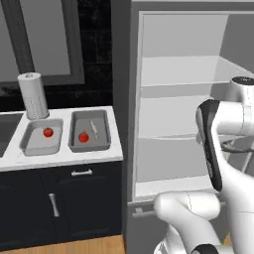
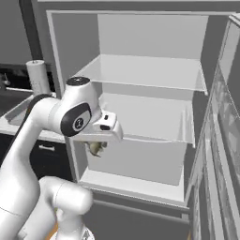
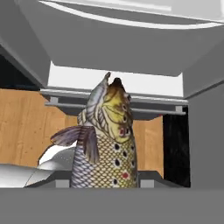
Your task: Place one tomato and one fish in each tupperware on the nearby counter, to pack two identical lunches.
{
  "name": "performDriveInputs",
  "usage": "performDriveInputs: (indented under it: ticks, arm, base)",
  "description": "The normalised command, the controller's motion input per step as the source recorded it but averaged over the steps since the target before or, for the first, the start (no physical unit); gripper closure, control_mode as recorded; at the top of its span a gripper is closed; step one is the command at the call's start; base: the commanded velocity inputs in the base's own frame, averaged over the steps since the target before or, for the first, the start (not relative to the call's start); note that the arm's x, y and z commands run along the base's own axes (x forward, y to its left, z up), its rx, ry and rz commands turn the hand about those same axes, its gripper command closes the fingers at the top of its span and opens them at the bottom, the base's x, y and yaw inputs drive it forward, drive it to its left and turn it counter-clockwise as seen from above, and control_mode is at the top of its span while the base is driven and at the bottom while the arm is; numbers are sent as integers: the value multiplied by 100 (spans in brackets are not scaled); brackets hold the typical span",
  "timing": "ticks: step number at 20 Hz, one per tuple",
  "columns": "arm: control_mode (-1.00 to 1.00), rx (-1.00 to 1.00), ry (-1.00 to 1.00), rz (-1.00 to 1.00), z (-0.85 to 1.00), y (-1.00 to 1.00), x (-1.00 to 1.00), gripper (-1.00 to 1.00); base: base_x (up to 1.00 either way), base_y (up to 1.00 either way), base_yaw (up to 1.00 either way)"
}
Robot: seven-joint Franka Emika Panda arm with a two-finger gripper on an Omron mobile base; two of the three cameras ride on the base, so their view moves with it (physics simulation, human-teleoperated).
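A spotted yellow-brown fish (image 3: 107, 140) hangs in front of the open fridge, and my gripper (image 2: 96, 147) is shut on it; the fish (image 2: 97, 149) hides the fingertips. On the white counter (image 1: 116, 146) stand two tupperware trays side by side. The lighter tray (image 1: 30, 144) holds one red tomato (image 1: 47, 132). The darker tray (image 1: 101, 141) holds a tomato (image 1: 83, 136) and a small pale fish (image 1: 94, 128). My gripper is well to the right of both trays, at the height of the fridge's lower shelves.
The open fridge (image 1: 173, 114) has bare white shelves, and its door (image 2: 220, 140) swings out at the right. A paper towel roll (image 1: 33, 95) stands behind the lighter tray. A dark sink basin (image 1: 7, 129) lies to the left. Navy cabinets (image 1: 59, 203) sit under the counter.
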Motion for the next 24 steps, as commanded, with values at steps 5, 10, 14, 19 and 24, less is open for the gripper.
performDriveInputs:
  ticks: [5,10,14,19,24]
  arm:
    - [100,0,0,0,0,0,0,100]
    - [100,0,0,0,0,0,0,100]
    - [100,0,0,0,0,0,0,100]
    - [100,0,0,0,0,0,0,100]
    - [-100,7,0,-1,-74,34,80,100]
  base:
    - [-17,100,25]
    - [56,100,13]
    - [100,100,2]
    - [100,100,-4]
    - [20,20,-1]
